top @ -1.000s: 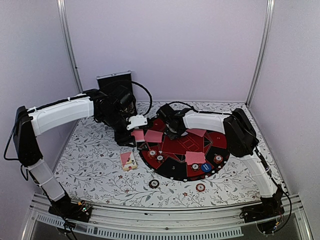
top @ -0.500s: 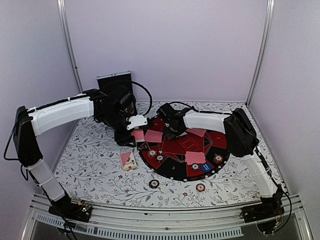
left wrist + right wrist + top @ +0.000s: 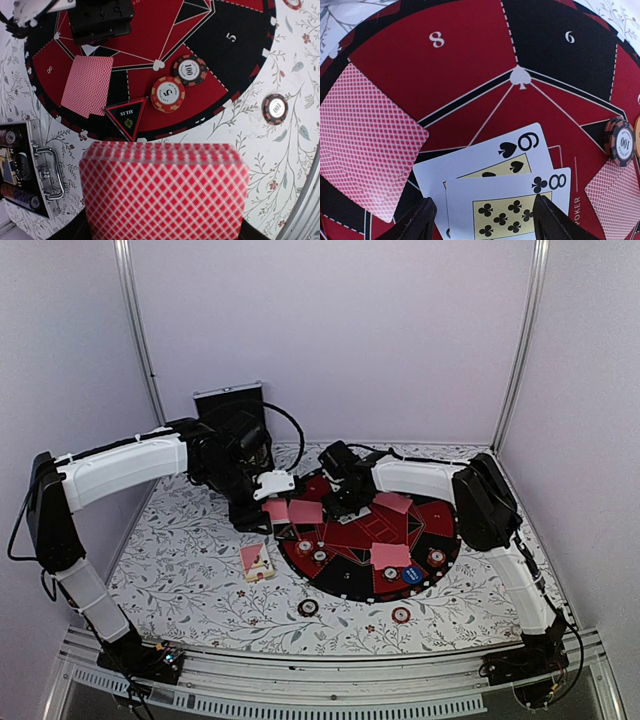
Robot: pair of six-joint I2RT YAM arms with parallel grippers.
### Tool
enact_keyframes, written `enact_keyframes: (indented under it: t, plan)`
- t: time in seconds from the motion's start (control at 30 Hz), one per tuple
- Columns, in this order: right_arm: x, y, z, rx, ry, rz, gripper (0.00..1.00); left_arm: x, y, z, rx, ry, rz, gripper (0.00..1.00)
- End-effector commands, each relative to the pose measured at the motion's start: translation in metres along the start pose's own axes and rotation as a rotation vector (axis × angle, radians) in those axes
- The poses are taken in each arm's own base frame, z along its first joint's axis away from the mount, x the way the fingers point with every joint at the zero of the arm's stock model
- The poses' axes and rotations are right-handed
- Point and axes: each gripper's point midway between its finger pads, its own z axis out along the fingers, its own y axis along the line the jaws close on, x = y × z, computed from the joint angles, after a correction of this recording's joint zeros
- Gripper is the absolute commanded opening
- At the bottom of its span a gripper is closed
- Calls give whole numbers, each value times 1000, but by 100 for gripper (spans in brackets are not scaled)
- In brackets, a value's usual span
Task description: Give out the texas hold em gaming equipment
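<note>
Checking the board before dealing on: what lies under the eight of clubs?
A face-up six of spades, sticking out up-left under the eight of clubs. Its lower part and any further card are covered.

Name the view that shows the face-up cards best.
Right wrist: the face-up cards fill the lower frame between the open jaws, a spade and the eight of clubs legible. In the top view the right gripper covers them; the left wrist view shows only that gripper over the spot.

Silver-edged black case (image 3: 228,405) upright at the back of the floral-patterned table (image 3: 190,575)
</note>
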Motion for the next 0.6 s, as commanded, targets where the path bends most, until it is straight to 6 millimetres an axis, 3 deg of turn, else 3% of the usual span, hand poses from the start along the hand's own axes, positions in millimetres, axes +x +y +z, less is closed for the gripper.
enact_keyframes:
  t: [0.0,0.23,0.3,0.37,0.57]
  plan:
    - [-23,-2,-40,-134,-33,110,72,-8,9,-15,-37,-42,4,0]
    - [-64,-39,-100,-151,-157,235,86,-9,9,-16,-38,-45,2,0]
    - [-73,-48,-117,-149,-187,257,96,-10,9,-16,-36,-49,1,0]
    - [-78,-47,-133,-193,-209,273,99,-11,10,-17,-39,-52,0,0]
    - [-69,6,-176,-685,-212,368,99,-15,13,-21,-54,-68,-5,0]
